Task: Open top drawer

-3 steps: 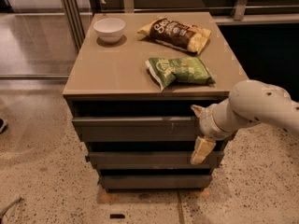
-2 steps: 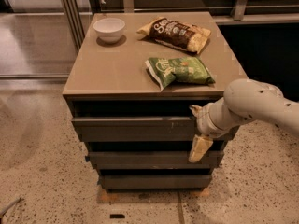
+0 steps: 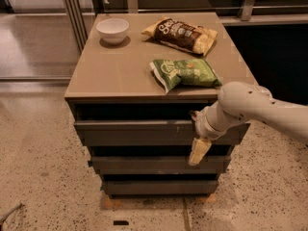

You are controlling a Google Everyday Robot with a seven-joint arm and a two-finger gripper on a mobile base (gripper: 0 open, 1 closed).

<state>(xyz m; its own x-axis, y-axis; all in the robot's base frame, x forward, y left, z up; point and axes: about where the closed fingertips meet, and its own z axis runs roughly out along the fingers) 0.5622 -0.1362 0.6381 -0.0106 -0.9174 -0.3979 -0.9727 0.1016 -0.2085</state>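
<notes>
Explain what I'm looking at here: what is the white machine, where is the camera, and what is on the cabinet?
There is only one view. It looks down at the front of a low cabinet, and where the camera is mounted is not on record. The white tube coming in from the right is the robot's right arm. Its gripper, the part that grasps, is at the right end of the top drawer, the tallest of three dark grey fronts. The robot's job is to open that drawer. Whether the gripper has hold of the drawer cannot be told from this view. On the cabinet top lie a white bowl at the back left, a brown bag at the back right and a green bag nearer the front.
</notes>
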